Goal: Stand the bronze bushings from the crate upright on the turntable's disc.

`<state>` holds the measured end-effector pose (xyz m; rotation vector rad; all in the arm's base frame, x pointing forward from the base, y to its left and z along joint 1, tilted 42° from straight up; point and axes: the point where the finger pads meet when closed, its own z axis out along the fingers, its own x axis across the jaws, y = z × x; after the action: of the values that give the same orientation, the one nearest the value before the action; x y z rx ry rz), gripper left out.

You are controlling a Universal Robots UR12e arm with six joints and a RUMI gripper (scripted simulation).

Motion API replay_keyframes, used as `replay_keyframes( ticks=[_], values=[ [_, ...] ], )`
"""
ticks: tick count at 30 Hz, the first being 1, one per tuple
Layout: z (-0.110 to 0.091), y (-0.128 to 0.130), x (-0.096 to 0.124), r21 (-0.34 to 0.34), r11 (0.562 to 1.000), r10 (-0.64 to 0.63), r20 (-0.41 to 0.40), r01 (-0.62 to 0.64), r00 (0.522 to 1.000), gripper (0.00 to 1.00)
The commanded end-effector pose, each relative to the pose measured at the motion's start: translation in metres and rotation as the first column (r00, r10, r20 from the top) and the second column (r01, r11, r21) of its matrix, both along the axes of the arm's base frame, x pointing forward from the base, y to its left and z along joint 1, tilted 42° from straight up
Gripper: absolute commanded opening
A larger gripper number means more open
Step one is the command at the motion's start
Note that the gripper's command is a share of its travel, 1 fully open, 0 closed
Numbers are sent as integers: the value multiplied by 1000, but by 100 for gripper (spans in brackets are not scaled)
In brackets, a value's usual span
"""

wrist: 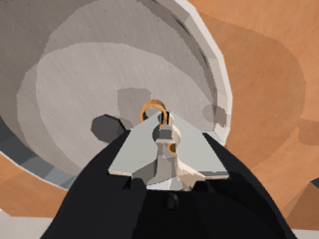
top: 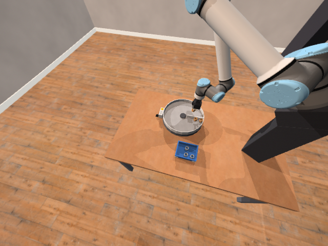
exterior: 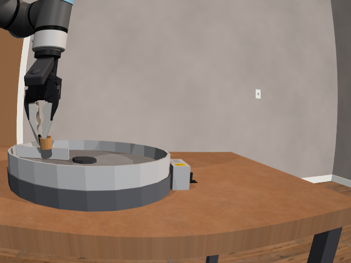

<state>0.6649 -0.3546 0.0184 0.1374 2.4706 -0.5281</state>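
My gripper (top: pixel 193 108) (exterior: pixel 43 137) (wrist: pixel 164 112) is shut on the wall of a bronze bushing (exterior: pixel 45 143) (wrist: pixel 153 108). It holds the bushing upright, low over the far right part of the turntable's grey disc (top: pixel 175 120) (wrist: pixel 75 75), away from the dark hub (top: pixel 182 115) (exterior: pixel 84 159). I cannot tell whether the bushing touches the disc. Two more bronze bushings (top: pixel 195 119) (top: pixel 201 120) stand on the disc near its right rim. The blue crate (top: pixel 178 152) in front of the turntable holds three steel bushings (top: pixel 186 147) (top: pixel 185 154) (top: pixel 192 156).
A raised grey rim (top: pixel 175 130) (exterior: pixel 85 175) (wrist: pixel 219 75) rings the turntable. A pale bar (top: pixel 190 116) (exterior: pixel 59 153) runs from near the hub to the rim, close to the held bushing. A small control box (top: pixel 160 112) (exterior: pixel 180 173) sits at the turntable's side.
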Motion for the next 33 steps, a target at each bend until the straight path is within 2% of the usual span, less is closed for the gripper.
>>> replay_keyframes(
  ticks=[1,19,33],
  values=[
    [-2,-1,2,0,1000,0,1,0,1000,0],
    [-20,-11,15,0,1000,0,1,0,1000,0],
    [-21,-11,16,0,1000,0,1,0,1000,0]
  ],
)
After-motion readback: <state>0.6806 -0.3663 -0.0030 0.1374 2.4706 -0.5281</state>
